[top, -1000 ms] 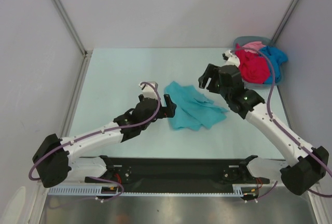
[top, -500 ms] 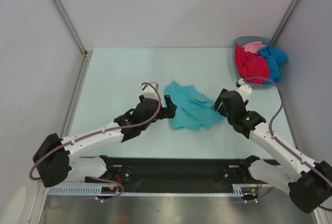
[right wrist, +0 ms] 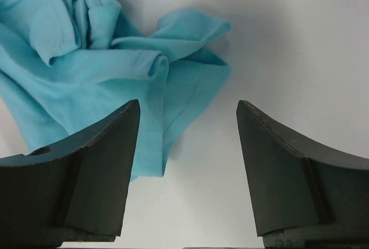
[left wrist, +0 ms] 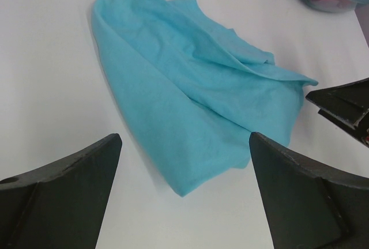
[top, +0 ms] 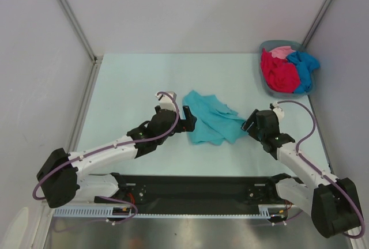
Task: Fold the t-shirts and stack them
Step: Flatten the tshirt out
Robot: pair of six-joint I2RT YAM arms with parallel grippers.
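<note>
A teal t-shirt lies crumpled on the table between my two grippers; it also shows in the left wrist view and the right wrist view. My left gripper is open and empty at the shirt's left edge. My right gripper is open and empty at the shirt's right edge, with a cloth corner just ahead of its jaws. Crimson red, pale pink and bright blue t-shirts sit heaped in the basket.
The grey-blue plastic basket stands at the back right corner of the table, near the right wall. Its rim shows at the top right of the left wrist view. Grey walls enclose the table on three sides.
My right arm has swung down from beside the basket to the teal shirt's right edge, gripper open throughout. My left arm has not moved.
</note>
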